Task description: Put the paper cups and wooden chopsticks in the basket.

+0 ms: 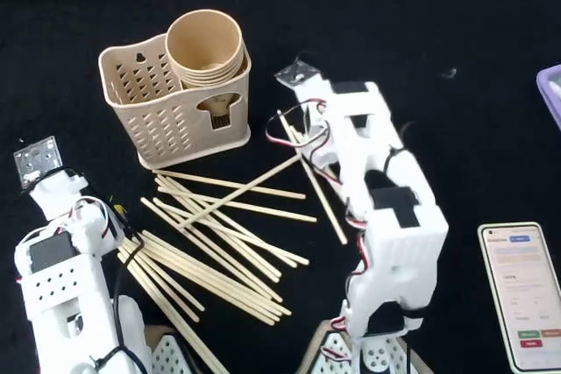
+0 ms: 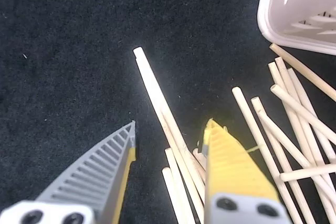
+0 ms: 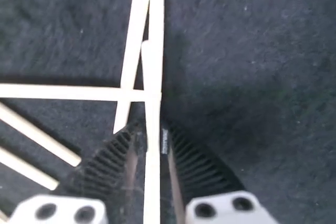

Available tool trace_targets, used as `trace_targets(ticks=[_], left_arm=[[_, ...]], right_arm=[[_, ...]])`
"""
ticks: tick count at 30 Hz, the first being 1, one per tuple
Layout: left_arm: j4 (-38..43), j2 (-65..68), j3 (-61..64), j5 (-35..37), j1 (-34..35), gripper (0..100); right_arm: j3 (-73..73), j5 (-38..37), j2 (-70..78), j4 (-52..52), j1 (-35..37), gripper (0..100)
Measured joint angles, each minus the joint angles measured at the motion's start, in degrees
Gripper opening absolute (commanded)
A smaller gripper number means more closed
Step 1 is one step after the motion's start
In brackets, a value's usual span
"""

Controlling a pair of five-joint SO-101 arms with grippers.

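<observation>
Black table (image 1: 473, 111), chopstick (image 3: 154, 77) between right pincer (image 3: 151, 139) (clamped)

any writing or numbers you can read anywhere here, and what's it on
phone, at the table's right edge: its screen carries lines of text and small coloured buttons, all too small to read.
basket, paper cups, wooden chopsticks: no print to be seen on them.
So there is nothing that can be quoted.
</observation>
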State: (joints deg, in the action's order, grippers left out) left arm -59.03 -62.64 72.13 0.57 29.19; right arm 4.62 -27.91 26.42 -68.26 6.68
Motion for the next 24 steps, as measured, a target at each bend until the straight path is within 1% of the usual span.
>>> trace_targets(ticks=[5,7,10,15,17,20,24], left_arm=[[0.00,0.00,0.00,0.00,0.00,22],[0.00,0.00,0.00,0.00,0.00,22],[0.00,0.00,0.00,0.00,0.00,22],[0.00,0.00,0.00,0.00,0.00,22],[0.00,0.00,0.00,0.00,0.00,22],[0.00,0.00,0.00,0.00,0.00,22],[0.00,0.00,0.00,0.00,0.00,22]], right_arm=[[-0.97,0.00,0.35,-1.49,-2.29,1.0],[-0.79,-0.09,-2.02,-2.55,-4.13,1.0],[0.35,-0.09,-9.85,-4.48,-6.42,1.0],[1.05,-0.18,-26.20,-8.88,-6.24,1.0],[0.09,-0.09,-32.26,-10.11,-4.66,1.0],[-3.69,-0.18,-39.30,-10.55,-0.44,1.0],[-6.86,1.76,-42.73,-10.81,3.25,1.0]])
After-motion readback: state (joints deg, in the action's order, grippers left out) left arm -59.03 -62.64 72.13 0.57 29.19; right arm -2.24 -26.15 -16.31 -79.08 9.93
